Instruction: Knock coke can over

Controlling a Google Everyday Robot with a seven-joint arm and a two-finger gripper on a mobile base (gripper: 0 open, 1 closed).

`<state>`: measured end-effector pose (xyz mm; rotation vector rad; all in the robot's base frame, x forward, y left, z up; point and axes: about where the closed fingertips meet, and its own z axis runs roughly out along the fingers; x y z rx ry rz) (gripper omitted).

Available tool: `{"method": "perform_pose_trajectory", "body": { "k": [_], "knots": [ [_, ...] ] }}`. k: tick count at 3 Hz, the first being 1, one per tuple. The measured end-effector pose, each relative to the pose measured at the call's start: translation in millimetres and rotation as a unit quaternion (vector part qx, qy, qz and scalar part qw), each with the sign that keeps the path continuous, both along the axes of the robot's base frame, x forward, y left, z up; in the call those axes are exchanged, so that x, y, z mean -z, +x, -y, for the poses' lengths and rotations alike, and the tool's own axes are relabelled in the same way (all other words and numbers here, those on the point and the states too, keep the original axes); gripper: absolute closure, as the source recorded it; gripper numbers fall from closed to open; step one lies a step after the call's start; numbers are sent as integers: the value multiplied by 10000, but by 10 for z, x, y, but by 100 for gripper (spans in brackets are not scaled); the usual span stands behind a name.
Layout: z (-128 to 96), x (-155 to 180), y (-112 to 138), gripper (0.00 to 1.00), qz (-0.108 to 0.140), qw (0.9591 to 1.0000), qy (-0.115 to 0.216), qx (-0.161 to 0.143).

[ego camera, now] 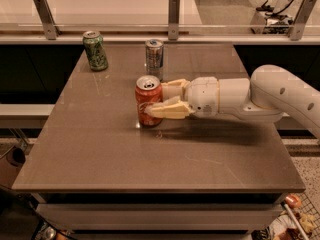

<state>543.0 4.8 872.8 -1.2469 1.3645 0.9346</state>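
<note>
The coke can (pixel 148 98), red with a silver top, stands upright on the brown table (pixel 100 149) a little left of its middle. My gripper (pixel 156 99) reaches in from the right on a white arm (pixel 260 96). Its cream fingers are closing on the can. The near finger (pixel 167 110) lies across the can's front. The far finger (pixel 172 87) runs behind the can's right side.
A green can (pixel 95 50) stands at the table's back left. A slim silver-blue can (pixel 154 58) stands just behind the coke can and the far finger. A rail with metal posts (pixel 173 14) runs along the back edge.
</note>
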Motion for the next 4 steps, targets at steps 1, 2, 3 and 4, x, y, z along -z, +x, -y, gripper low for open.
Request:
{"method": "perform_pose_trajectory", "body": {
  "k": [1, 2, 3, 4],
  "knots": [
    [-26, -4, -7, 89, 2, 10000, 1, -25],
    [-45, -8, -13, 100, 4, 10000, 2, -43],
    [-46, -8, -13, 100, 4, 10000, 2, -44],
    [71, -147, -43, 100, -6, 9996, -259, 116]
  ]
}}
